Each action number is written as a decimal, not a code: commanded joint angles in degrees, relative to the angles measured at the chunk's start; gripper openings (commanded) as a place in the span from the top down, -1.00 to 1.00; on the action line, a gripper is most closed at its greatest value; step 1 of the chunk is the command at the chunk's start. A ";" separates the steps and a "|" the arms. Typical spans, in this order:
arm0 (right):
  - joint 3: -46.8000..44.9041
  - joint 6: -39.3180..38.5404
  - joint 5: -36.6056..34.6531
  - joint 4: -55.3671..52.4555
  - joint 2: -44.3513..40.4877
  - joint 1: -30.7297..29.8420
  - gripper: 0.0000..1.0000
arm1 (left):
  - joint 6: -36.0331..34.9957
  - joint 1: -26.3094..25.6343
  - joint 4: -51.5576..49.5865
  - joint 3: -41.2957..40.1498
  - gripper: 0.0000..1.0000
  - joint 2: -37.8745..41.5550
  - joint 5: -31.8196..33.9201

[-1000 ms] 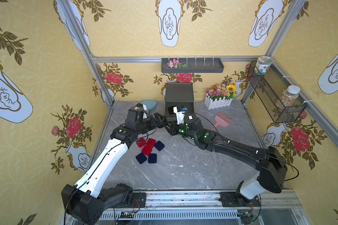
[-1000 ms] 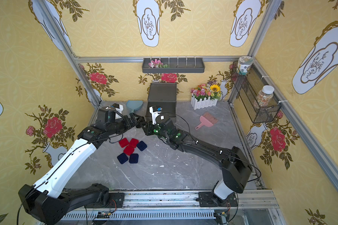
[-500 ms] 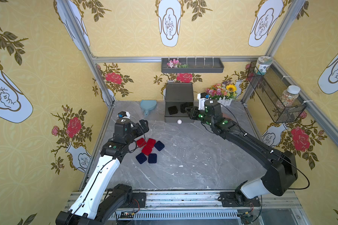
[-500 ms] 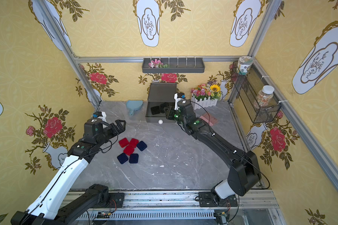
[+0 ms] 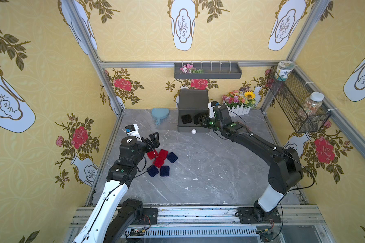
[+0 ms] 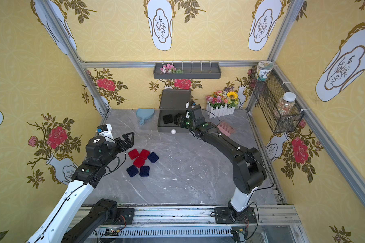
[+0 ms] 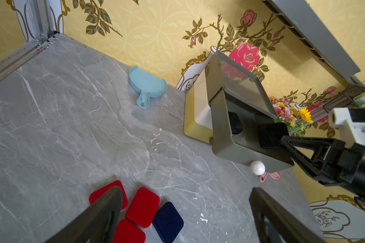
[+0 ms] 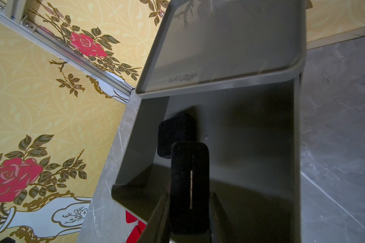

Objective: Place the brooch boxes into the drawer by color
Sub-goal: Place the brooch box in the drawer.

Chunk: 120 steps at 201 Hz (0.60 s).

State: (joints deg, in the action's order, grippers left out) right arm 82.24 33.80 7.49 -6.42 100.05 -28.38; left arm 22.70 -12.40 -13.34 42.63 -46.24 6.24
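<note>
In both top views the chest stands at the back wall, in the upper centre of the frame. Its dark grey drawer is pulled out toward the lower edge and has a white knob on the front. The right gripper reaches over the right part of this drawer. Its jaws are clamped on a black brooch box, which it holds over the open drawer. A second black brooch box lies flat inside the drawer, in its left part. The left gripper hangs at the middle left of the frame, with its jaws wide apart and nothing between them. It is just beside the upper left of a group on the grey table: three red boxes and three navy boxes, which lie close together, some of them touching.
</note>
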 commanded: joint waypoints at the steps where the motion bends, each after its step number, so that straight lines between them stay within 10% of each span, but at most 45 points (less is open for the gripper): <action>1: 2.95 -1.03 -0.67 -0.53 2.40 -0.01 0.61 | -1.34 0.01 1.35 0.08 -1.00 -0.47 -0.82; 86: 8.50 -1.55 -1.69 -4.05 9.02 0.78 0.55 | -1.85 -0.05 1.13 0.35 -1.00 -0.77 -0.66; 120: 9.59 -1.88 -1.51 -5.31 9.64 0.99 0.09 | -1.85 0.08 1.13 0.46 -1.00 -1.21 -0.79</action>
State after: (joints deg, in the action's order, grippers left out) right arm 90.83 32.71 6.81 -10.72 109.23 -27.44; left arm 21.43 -12.40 -13.32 42.89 -47.16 5.82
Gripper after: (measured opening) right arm 0.403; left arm 0.999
